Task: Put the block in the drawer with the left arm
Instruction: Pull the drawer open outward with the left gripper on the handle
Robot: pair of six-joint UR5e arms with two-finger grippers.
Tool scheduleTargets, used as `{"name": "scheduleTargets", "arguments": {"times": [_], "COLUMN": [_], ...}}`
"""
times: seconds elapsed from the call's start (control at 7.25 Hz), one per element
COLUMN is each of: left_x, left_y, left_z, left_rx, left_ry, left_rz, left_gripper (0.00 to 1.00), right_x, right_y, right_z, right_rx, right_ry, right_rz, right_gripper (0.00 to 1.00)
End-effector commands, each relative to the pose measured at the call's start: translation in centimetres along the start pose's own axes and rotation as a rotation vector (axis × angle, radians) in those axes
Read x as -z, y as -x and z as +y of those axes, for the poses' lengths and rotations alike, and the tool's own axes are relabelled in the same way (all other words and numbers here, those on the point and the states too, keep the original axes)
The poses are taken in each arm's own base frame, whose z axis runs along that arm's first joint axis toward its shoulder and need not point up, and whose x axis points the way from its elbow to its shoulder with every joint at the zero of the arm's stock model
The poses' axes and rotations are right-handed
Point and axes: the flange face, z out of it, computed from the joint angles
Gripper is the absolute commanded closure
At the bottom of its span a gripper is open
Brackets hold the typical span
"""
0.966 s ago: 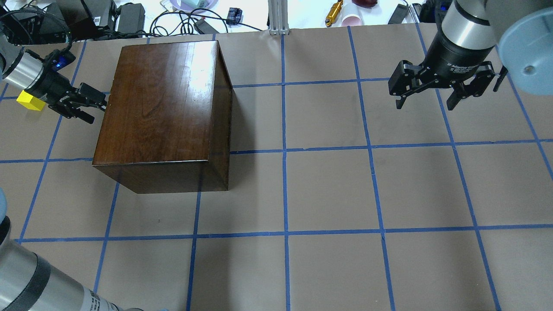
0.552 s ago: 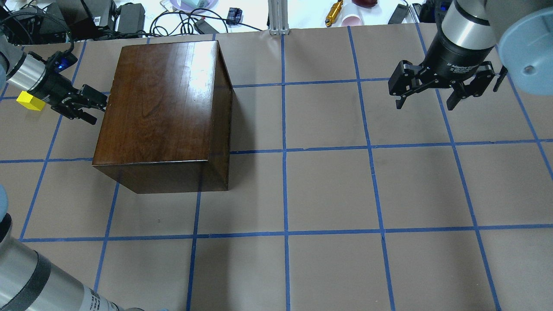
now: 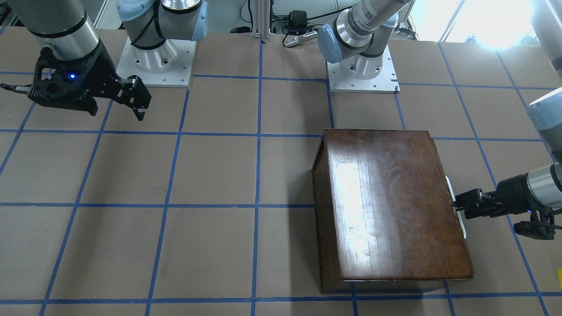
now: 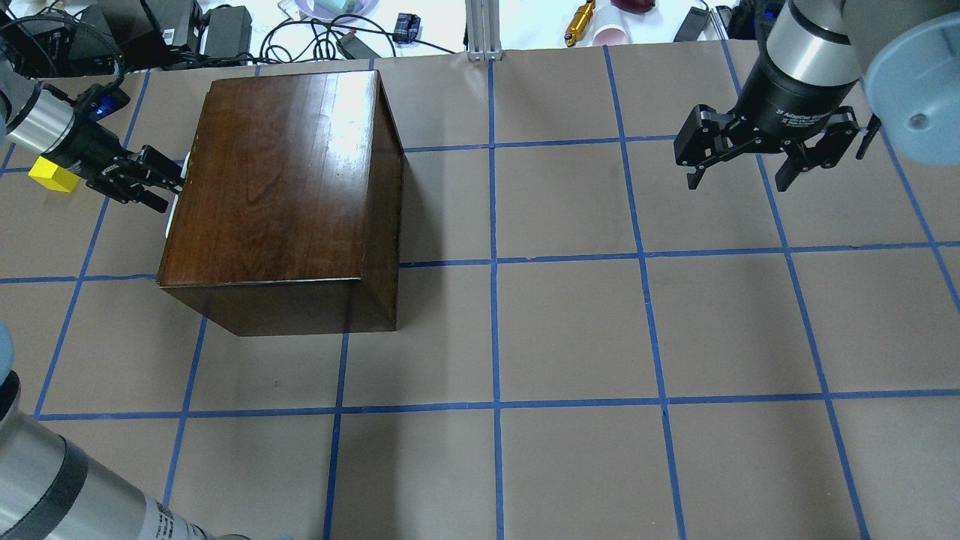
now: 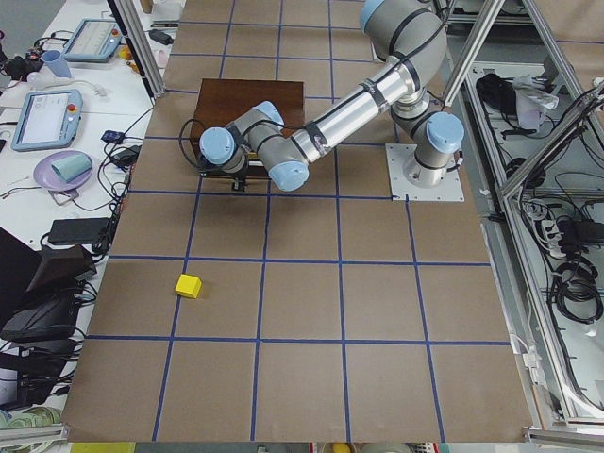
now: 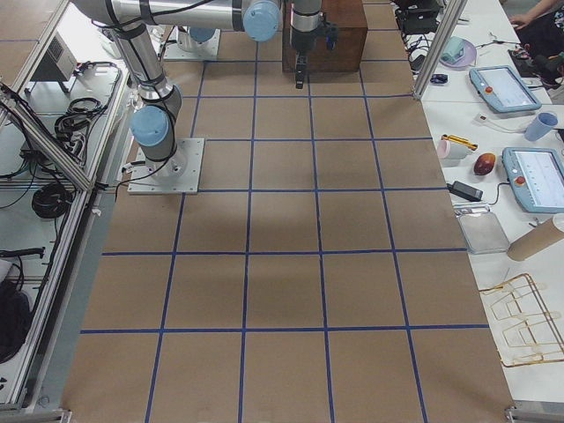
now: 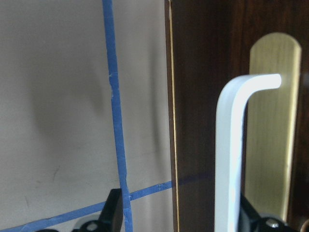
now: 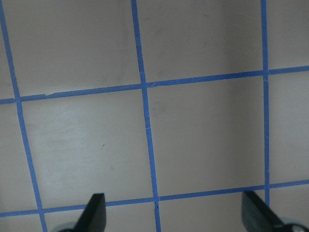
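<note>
Because the drawer (image 7: 203, 96) looks shut and must come out first, the left gripper (image 4: 171, 193) sits at the box's (image 4: 285, 187) nine o'clock face, jaws apart astride the white handle (image 7: 229, 145), while the block (image 4: 51, 177) waits on the paper-covered table (image 4: 570, 330) farther out at nine o'clock. The right gripper (image 4: 739, 180) hangs spread and empty toward two o'clock. Blue tape (image 4: 493, 225) grids the brown surface, and cables (image 4: 300, 34) clutter the bench (image 4: 435, 22) at twelve.

**We are in a robotics lab**

We see the left arm (image 5: 354, 109) bolted to a steel plate (image 5: 401, 189) on a table (image 6: 282, 291) gridded with blue tape (image 4: 495, 330), framed by aluminium struts (image 6: 438, 48), with teach pendants (image 6: 504, 88) and tangled cables (image 5: 571, 293) alongside.
</note>
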Motion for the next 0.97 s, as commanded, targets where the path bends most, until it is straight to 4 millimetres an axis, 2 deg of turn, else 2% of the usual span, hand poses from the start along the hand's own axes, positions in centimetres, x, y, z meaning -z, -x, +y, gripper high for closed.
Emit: {"name": "scheduleTargets", "arguments": {"times": [0.0,0.28,0.83], "left_x": [0.2,1.1,1.4], "left_y": [0.4,2.7,3.6], "left_z": [0.0,0.9,1.0], "left_rx": [-0.004,0.024,0.033], "left_ry": [-0.004,-0.014,-0.013], "left_rz": [-0.026,-0.034,-0.053], "left_gripper": [0.22,0.22,0.22], "right_x": [0.0,0.0,0.0], "right_y": [0.0,0.0,0.0], "right_z": [0.0,0.0,0.0], "right_rx": [0.000,0.000,0.000], "right_ry": [0.000,0.000,0.000], "right_rz": [0.000,0.000,0.001], "right_gripper": [0.00,0.00,0.00]}}
